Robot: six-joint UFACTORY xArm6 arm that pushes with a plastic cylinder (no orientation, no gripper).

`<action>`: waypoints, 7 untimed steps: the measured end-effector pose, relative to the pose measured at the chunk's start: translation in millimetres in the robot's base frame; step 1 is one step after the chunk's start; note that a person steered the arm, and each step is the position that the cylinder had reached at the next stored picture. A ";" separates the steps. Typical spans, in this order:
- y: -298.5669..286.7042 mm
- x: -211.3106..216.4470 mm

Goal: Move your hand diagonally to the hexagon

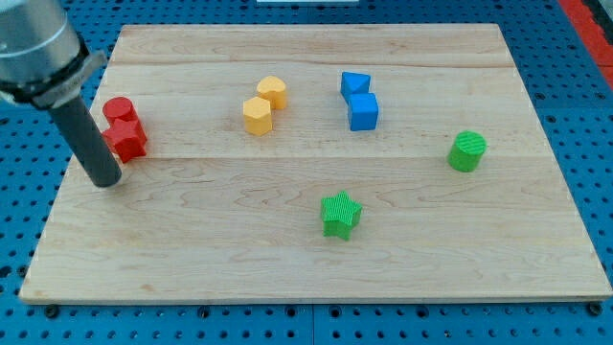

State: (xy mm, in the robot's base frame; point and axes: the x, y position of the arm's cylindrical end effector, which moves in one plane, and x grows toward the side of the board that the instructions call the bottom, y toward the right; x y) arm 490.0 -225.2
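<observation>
My tip (pixel 105 180) rests on the wooden board (pixel 316 259) at the view's left, just below and left of two touching red blocks: a red cylinder (pixel 118 109) and a red block (pixel 127 138). Two yellow blocks sit at the upper middle: a yellow hexagon (pixel 257 115) and, above and right of it, a yellow heart-like block (pixel 272 91). They lie well to the right of and above my tip.
Two blue blocks (pixel 359 100) touch each other at the upper middle right. A green star (pixel 340 213) lies at lower centre. A green cylinder (pixel 466 151) stands at the right. Blue pegboard surrounds the board.
</observation>
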 end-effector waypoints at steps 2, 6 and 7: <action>21.0 9.7; 66.0 3.3; 82.3 3.3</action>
State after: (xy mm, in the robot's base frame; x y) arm 493.2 -142.8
